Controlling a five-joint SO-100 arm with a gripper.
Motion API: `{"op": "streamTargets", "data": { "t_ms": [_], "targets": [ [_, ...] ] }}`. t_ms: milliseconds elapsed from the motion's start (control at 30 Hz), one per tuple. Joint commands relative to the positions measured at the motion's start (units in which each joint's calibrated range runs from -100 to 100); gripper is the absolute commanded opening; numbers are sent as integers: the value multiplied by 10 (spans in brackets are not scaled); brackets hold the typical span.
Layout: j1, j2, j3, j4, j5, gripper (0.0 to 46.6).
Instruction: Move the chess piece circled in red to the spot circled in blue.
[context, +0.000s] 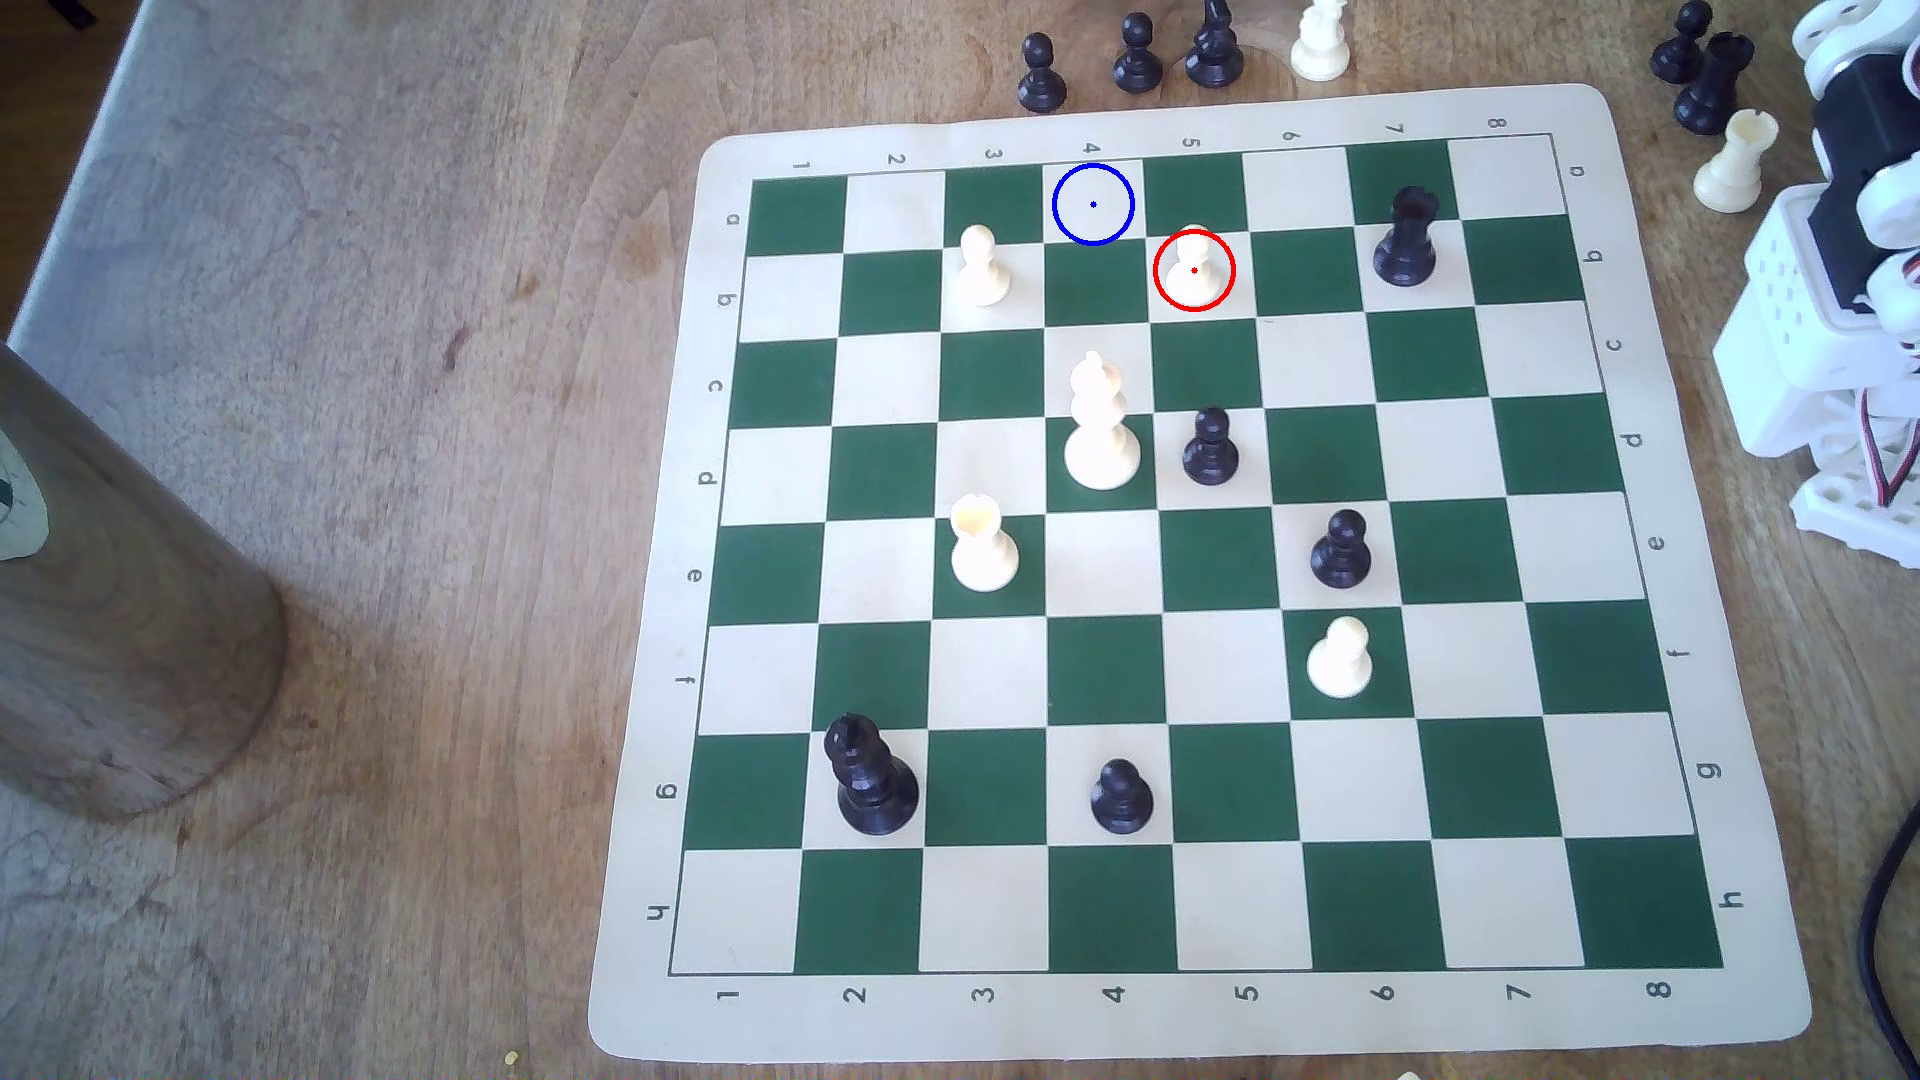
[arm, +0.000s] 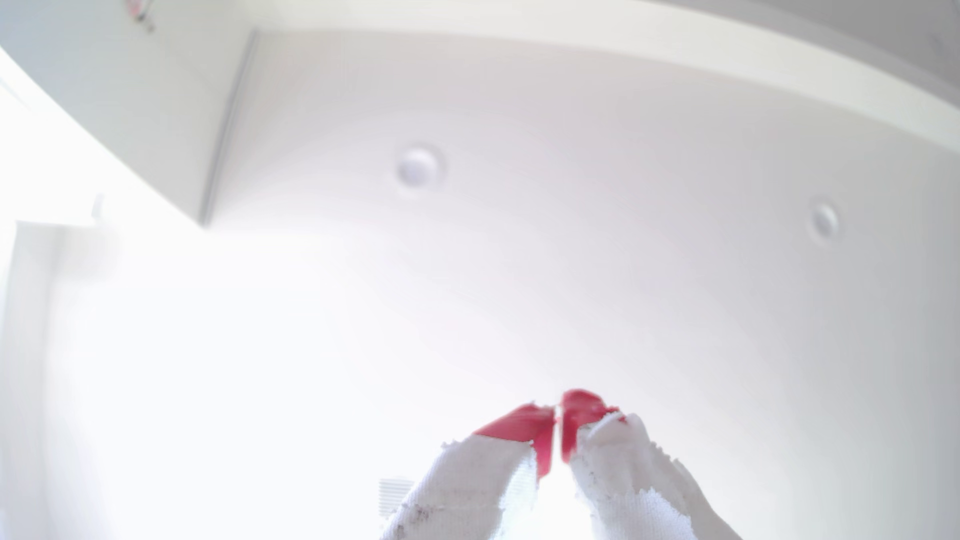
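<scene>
The chess piece circled in red (context: 1193, 272), a small cream pawn, stands on a cream square in the board's second row from the far edge. The spot circled in blue (context: 1092, 204) is a bare cream square one row farther and one column toward the exterior view's left. The white arm (context: 1849, 260) is folded at the exterior view's right edge, off the board. In the wrist view my gripper (arm: 558, 415) points up at a white ceiling; its red-tipped, white-wrapped fingers (arm: 524, 423) are pressed together with nothing between them.
The green-and-cream board mat (context: 644, 727) carries a cream bishop (context: 1099, 426), other cream pawns (context: 981, 268), a cream rook (context: 982, 545), black pawns (context: 1209, 449) and a black rook (context: 1406, 239). Captured pieces (context: 1138, 57) stand beyond the far edge. A brown cylinder (context: 125, 623) stands at the left.
</scene>
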Motion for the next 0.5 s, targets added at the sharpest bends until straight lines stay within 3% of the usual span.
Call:
{"op": "streamTargets", "data": {
  "t_ms": [0, 200, 333, 467],
  "targets": [
    [-28, -1, -34, 78, 0, 2],
    [-17, -1, -192, 396, 1, 2],
    [-10, -1, -228, 543, 1, 2],
    [-9, -1, -283, 802, 1, 2]
  ]
}}
